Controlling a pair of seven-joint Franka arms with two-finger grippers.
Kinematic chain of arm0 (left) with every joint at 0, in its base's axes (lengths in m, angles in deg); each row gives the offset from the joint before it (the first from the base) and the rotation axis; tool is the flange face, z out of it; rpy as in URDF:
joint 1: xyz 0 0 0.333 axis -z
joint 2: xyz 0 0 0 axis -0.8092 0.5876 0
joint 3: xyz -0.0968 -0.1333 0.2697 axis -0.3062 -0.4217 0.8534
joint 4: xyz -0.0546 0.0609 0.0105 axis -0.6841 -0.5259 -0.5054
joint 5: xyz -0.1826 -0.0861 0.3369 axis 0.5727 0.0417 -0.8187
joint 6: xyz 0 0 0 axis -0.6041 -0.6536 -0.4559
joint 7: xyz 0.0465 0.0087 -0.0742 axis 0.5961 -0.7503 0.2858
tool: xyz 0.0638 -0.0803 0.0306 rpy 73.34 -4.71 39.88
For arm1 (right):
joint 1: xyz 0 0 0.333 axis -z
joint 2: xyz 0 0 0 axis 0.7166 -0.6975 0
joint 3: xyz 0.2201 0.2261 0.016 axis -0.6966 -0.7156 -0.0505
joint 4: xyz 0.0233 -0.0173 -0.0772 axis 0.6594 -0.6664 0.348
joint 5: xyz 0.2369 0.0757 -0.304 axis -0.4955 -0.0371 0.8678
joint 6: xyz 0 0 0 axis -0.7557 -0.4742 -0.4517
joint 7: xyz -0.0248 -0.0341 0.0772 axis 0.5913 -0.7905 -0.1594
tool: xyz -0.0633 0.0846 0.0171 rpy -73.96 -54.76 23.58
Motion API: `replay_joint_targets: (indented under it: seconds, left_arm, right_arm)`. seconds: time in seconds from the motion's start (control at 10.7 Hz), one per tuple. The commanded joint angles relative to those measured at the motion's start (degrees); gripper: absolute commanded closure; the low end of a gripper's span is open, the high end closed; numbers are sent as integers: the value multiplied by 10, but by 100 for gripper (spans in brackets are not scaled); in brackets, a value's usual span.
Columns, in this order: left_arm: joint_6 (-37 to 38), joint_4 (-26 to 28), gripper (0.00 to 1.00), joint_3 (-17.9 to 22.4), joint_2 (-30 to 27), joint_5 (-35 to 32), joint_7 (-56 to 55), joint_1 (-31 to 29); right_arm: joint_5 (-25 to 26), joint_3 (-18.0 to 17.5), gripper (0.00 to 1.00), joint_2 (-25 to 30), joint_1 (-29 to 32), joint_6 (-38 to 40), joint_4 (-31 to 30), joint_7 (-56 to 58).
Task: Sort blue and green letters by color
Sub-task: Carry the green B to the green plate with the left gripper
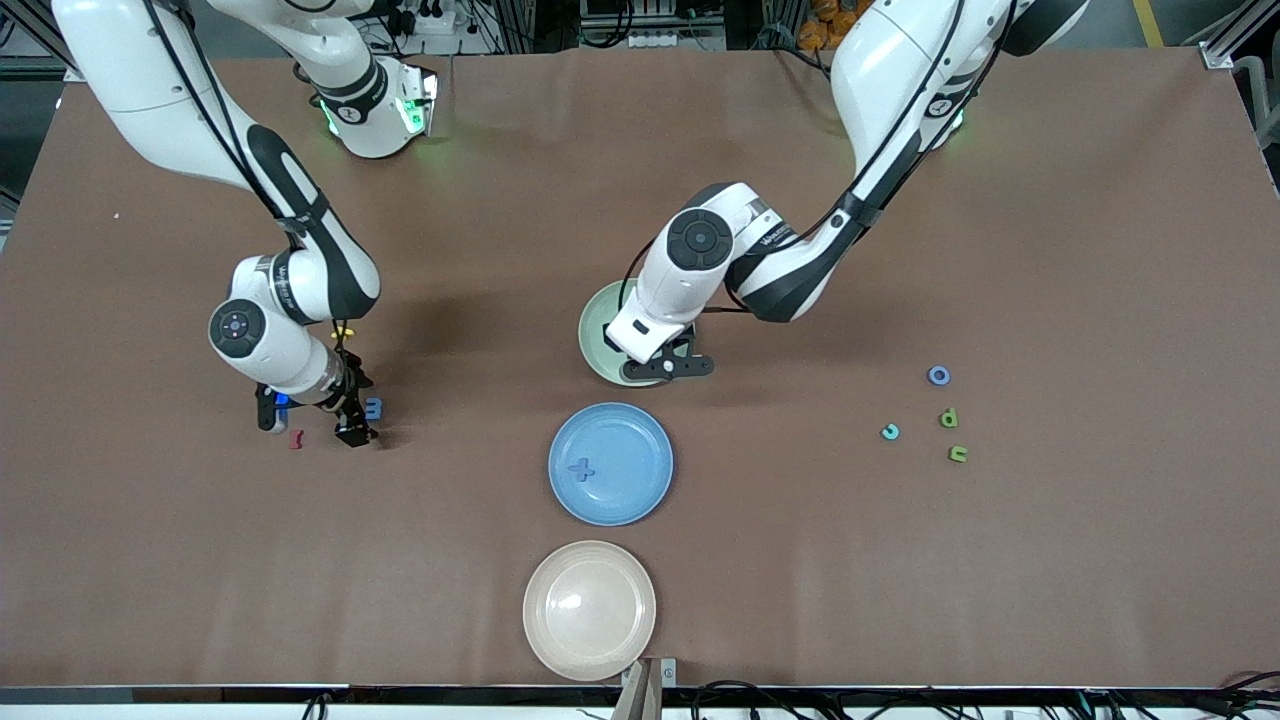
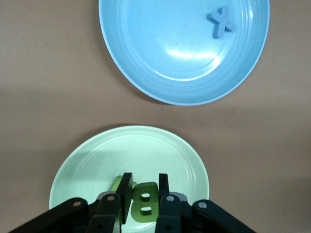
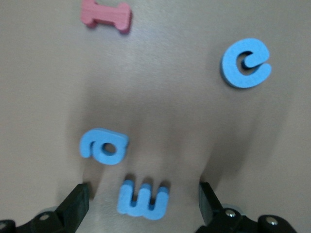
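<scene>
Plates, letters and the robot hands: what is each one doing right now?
Left gripper: shut on a green letter B, over the green plate.
Right gripper: open, low over the blue letters, holding nothing.
Blue plate: holds one blue x.
Cream plate: holds nothing.
Green letters toward the left arm's end: on the table, unsorted.

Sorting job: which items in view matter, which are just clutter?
In play:
- green letter, held by left gripper over green plate
- blue letters under open right gripper
- blue X in blue plate
- green letters toward the left arm's end

Lying about:
- dark red letter
- cream plate
</scene>
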Motion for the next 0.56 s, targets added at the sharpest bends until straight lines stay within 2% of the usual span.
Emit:
replay_joint_targets:
  seconds: [0.0, 0.09, 0.28, 0.47]
  left_arm:
    - [4, -6, 96, 10, 8, -2, -13, 26]
    - [4, -6, 1, 16, 7, -3, -15, 37]
    - [4, -6, 0, 45, 0, -4, -50, 57]
    - [4, -6, 0, 55, -16, -4, -45, 47]
  right_arm:
    - [0, -1, 6, 22, -5, -23, -38, -9]
    - [0, -1, 11, 22, -6, -22, -38, -9]
    - [-1, -1, 16, 21, -7, -22, -38, -9]
    - [0, -1, 23, 20, -7, -22, -38, -8]
